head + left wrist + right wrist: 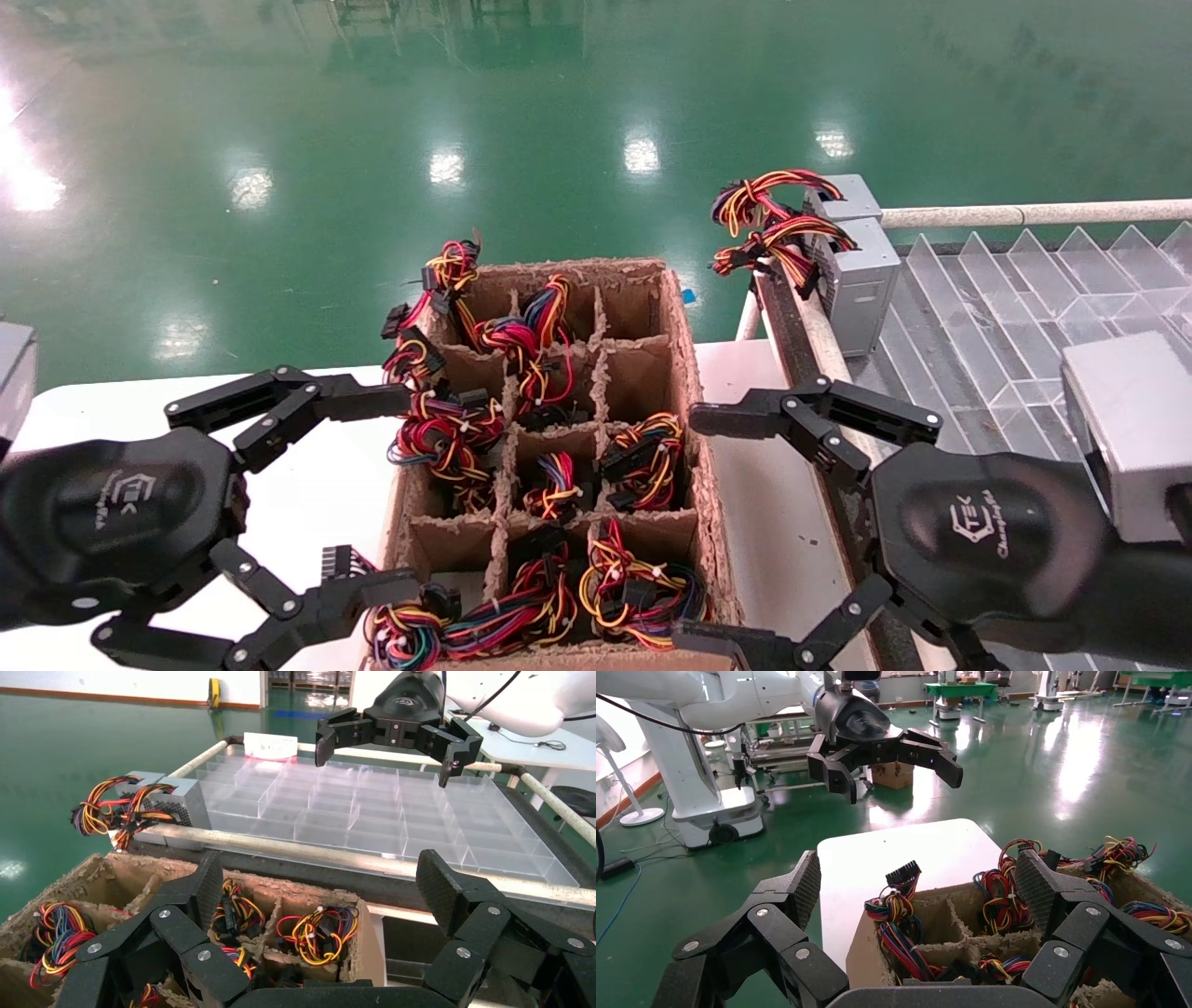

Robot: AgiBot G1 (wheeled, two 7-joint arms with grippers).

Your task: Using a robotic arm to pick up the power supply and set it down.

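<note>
Both the left hand (372, 494) and right hand (694, 527) hover spread and empty on either side of the cardboard box (694, 373) of wire bundles, while the power supply (861, 284) stands beyond the box's far right corner.

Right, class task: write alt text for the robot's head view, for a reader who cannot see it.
A divided cardboard box full of coloured wire bundles sits on a white table, with the open left pincer and open right pincer at either side, holding nothing. Two grey power supplies stand at the back right on a clear partitioned tray.
</note>
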